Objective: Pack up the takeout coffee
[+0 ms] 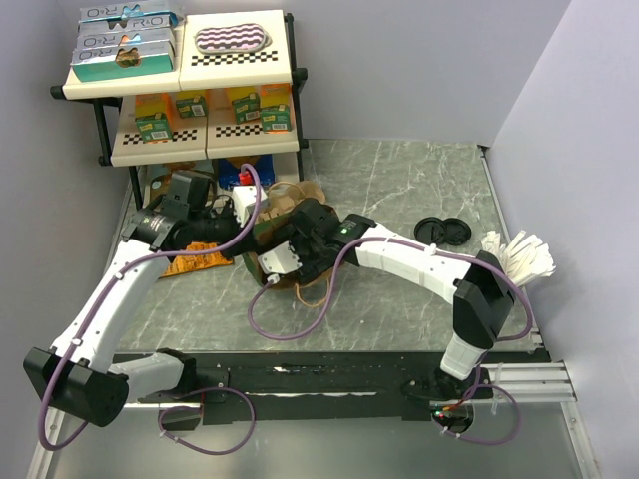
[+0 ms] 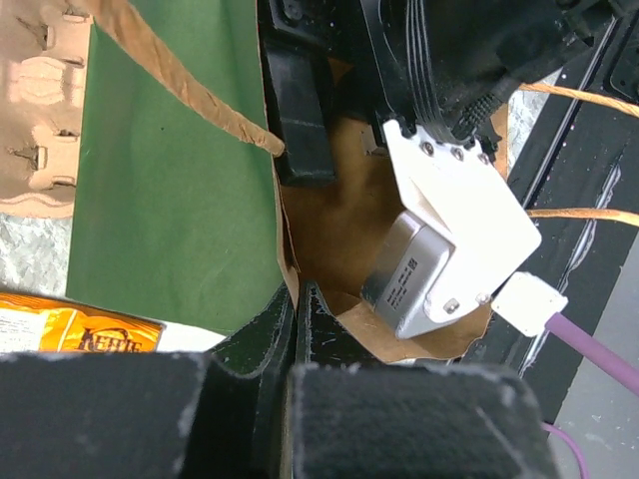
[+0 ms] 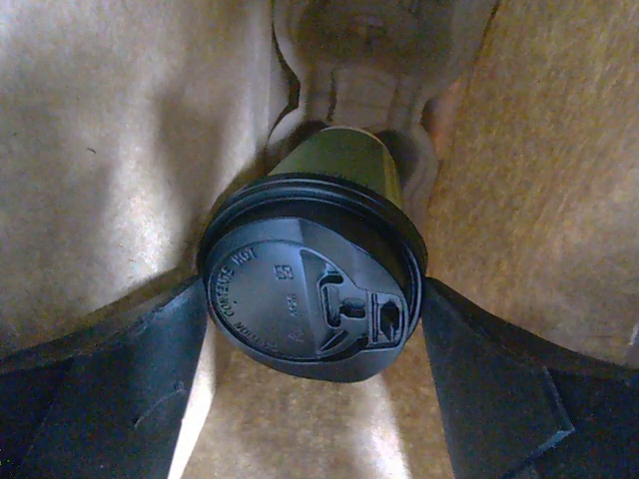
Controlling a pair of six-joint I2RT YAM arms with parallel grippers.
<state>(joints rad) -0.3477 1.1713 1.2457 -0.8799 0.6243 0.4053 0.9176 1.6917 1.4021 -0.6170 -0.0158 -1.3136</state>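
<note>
The takeout coffee, a green cup (image 3: 339, 165) with a black lid (image 3: 300, 299), sits low in a brown pulp carrier (image 3: 359, 50) inside the brown paper bag (image 3: 110, 150). My right gripper (image 3: 315, 291) is shut on it, one finger touching each side of the lid. In the top view my right gripper (image 1: 278, 261) reaches into the bag (image 1: 305, 195), and the cup is hidden there. My left gripper (image 2: 292, 301) is shut on the bag's brown edge (image 2: 283, 239), next to its green outer panel (image 2: 170, 180). In the top view my left gripper (image 1: 226, 232) is at the bag's left side.
An orange snack bag (image 1: 195, 261) lies left of the paper bag. Two black lids (image 1: 442, 230) and white paper items (image 1: 521, 257) lie at the right. A shelf rack (image 1: 185, 90) with boxes stands at the back left. The right arm's black gripper head (image 2: 454, 215) fills the bag mouth.
</note>
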